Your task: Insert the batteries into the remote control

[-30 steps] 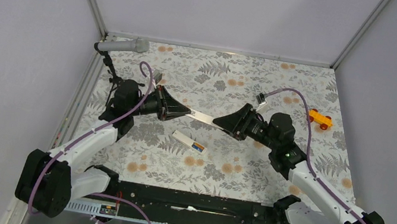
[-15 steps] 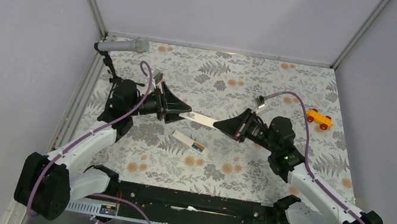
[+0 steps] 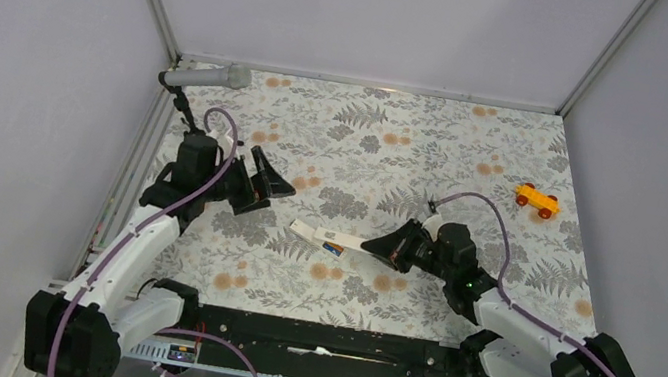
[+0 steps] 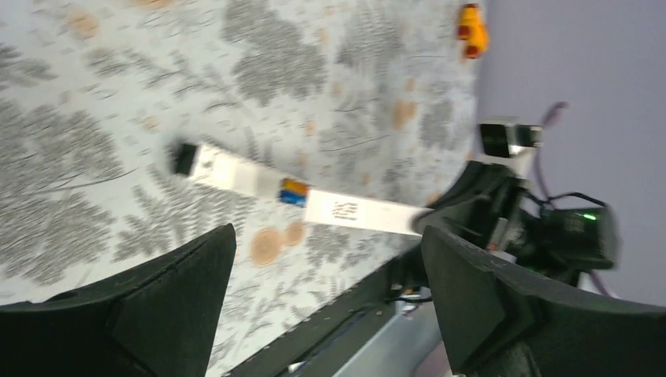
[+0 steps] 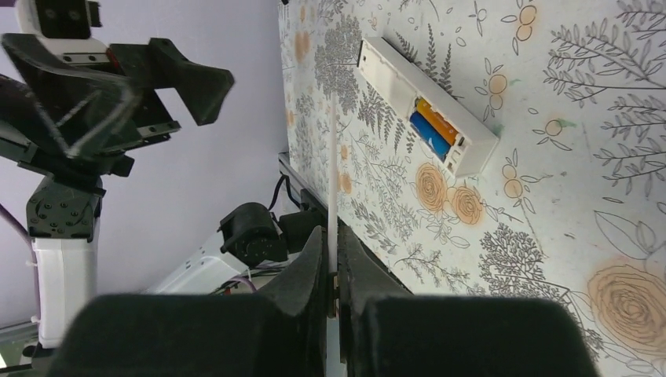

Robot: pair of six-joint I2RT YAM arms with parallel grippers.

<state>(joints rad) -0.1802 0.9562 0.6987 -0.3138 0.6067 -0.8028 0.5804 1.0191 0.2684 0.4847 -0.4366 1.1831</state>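
Looks mostly done: both batteries (image 5: 437,129) are sitting in the slot of the remote control (image 3: 310,234), which is lying flat around 6 o'clock from the table's middle. What's left is the cover (image 5: 333,181). The right gripper (image 3: 371,246) is pinching it edge-on at 3 o'clock of the slot end, not yet seated. The left gripper (image 3: 265,183) is hanging at 10 o'clock of the remote, jaws wide apart, holding nothing. The toy car (image 3: 537,199) and microphone (image 3: 208,76) are sitting well apart at 2 and 10 o'clock, so there's room, but the table's near edge is running fairly close.
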